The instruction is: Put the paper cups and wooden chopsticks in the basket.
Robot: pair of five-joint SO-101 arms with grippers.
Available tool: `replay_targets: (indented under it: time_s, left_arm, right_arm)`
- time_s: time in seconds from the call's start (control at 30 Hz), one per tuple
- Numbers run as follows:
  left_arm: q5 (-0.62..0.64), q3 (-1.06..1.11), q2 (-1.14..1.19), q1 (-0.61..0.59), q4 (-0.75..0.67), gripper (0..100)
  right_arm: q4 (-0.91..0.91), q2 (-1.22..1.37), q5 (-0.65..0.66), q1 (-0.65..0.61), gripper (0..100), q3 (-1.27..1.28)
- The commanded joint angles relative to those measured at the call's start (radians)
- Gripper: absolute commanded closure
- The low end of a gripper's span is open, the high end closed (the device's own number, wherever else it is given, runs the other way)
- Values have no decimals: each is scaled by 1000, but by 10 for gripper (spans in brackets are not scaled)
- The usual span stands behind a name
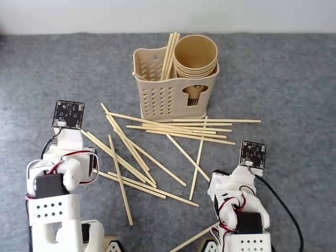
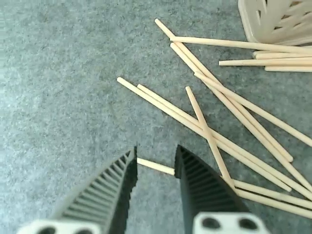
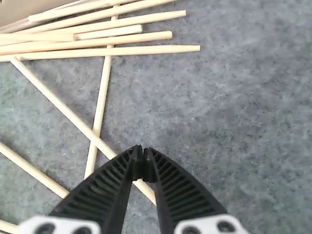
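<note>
left fingers (image 2: 117, 186) parted, chopstick end (image 2: 156, 166) between

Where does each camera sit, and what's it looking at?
High view: above the table, looking down on the basket, paper cups, loose chopsticks; left arm and right arm show.
Left wrist view: on that wrist, past the open left gripper, at chopsticks.
Right wrist view: on that wrist, past the shut right gripper, at chopsticks.
Shared: chopsticks in all three; basket in high and left wrist views.
</note>
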Motion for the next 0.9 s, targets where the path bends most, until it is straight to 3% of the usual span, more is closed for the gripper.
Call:
replay_targets:
  time_s: [0.0, 0.33, 0.5, 0.7, 0.87]
  left_arm:
    - [12, -119, 157, 9, -48, 873]
    - [63, -538, 858, -18, -57, 872]
    - [161, -697, 1114, -18, -57, 821]
    - [213, -812, 1312, -18, -52, 804]
    - [218, -852, 1333, -41, -35, 804]
  right_arm:
    - [7, -2, -11, 13, 990, 14]
    - [7, -2, -11, 67, 990, 14]
    - [7, -2, -11, 70, 990, 14]
    - [7, -2, -11, 70, 990, 14]
    - [7, -2, -11, 70, 990, 14]
